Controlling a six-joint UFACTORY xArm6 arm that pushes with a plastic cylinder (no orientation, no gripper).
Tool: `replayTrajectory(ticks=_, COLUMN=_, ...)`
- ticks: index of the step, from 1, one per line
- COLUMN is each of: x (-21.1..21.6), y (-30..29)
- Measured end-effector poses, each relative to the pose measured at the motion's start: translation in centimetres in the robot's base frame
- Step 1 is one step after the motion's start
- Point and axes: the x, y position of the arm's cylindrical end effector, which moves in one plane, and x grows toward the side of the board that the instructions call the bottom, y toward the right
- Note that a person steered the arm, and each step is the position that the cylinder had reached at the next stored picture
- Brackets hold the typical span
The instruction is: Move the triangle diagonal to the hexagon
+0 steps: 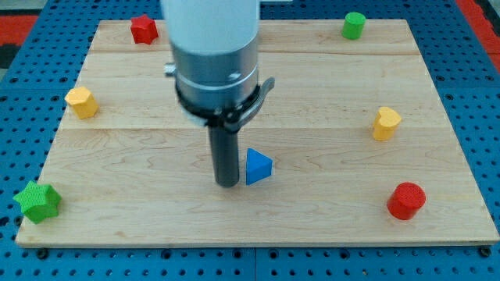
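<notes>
Near the tabletop's point(328, 226) middle my arm stands upright, its pale body cut off at the view's top. My tip point(226, 184), the end effector, grasps nothing; it rests just left of the blue triangle point(258, 166), not quite touching it. Far to the tip's upper left sits the yellow hexagon point(81, 102).
</notes>
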Motion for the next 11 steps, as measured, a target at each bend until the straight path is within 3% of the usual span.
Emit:
replayTrajectory(ticks=1, x=1.1, y=1.6)
replayTrajectory(ticks=3, x=-6.8, y=2.5)
replayTrajectory(ticks=4, x=-3.2, y=2.6)
replayTrajectory(ticks=6, x=-5.2, y=9.6)
replayTrajectory(ticks=7, x=-8.8, y=7.5)
replayTrajectory(ticks=10, x=-8.7, y=1.7)
replayTrajectory(ticks=11, x=-12.3, y=-0.7)
